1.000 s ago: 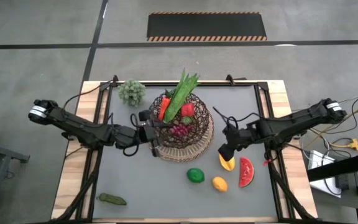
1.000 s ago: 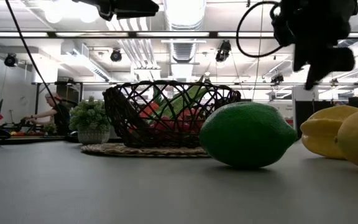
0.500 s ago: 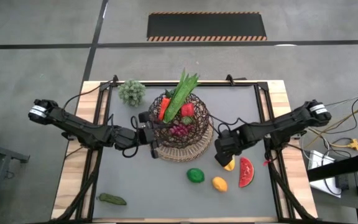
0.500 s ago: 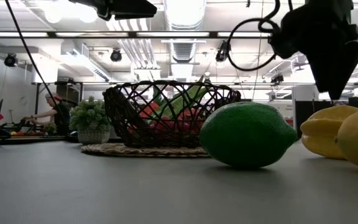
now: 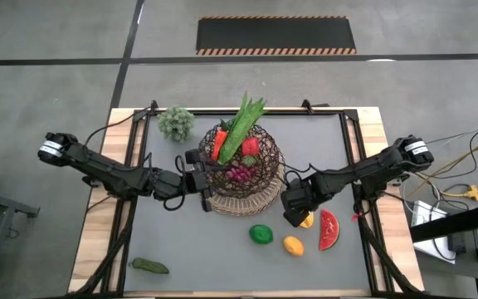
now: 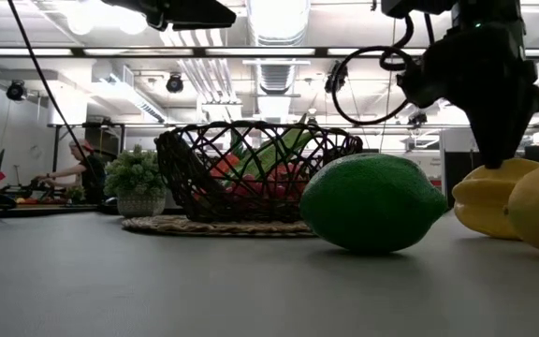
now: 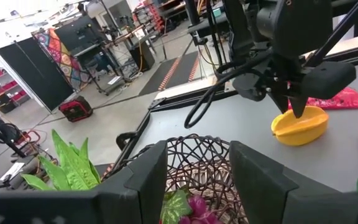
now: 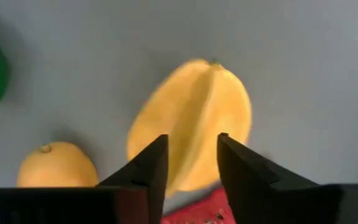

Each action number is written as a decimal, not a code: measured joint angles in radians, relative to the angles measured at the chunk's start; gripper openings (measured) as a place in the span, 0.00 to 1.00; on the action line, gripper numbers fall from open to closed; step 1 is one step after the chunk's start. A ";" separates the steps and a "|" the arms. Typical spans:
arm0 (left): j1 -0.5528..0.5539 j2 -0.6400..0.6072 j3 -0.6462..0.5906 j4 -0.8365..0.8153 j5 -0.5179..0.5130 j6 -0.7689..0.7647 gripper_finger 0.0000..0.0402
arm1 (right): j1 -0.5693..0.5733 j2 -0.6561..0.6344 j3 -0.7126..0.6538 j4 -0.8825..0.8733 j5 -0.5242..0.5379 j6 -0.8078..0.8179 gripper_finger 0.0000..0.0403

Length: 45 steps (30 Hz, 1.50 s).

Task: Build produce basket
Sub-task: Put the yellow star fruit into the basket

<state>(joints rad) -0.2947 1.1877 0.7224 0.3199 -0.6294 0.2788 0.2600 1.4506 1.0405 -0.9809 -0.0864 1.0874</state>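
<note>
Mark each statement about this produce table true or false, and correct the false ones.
1. The carrot lies in the basket. True.
2. The lime is already in the basket. False: it sits on the table, in front of the basket.
3. The right gripper is directly over the star fruit. True.
4. The watermelon slice lies left of the basket. False: it lies to the right, beside the star fruit.
5. The left gripper is at the basket's rim. True.
6. The lemon is between the right jaws. False: it lies free on the table.
</note>
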 joint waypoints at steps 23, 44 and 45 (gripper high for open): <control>-0.002 -0.100 -0.056 0.018 0.004 0.150 0.39 | 0.027 -0.131 0.028 0.021 0.007 -0.208 0.03; -0.002 -0.207 -0.166 0.213 0.006 0.256 0.39 | -0.031 -0.194 -0.103 0.985 0.762 -0.844 0.03; -0.002 -0.207 -0.166 0.212 0.006 0.259 0.39 | -0.050 -0.177 -0.085 0.971 0.764 -0.815 0.03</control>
<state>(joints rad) -0.2966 0.9806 0.5564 0.5324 -0.6235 0.5380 0.2102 1.2740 0.9550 -0.0103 0.6778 0.2727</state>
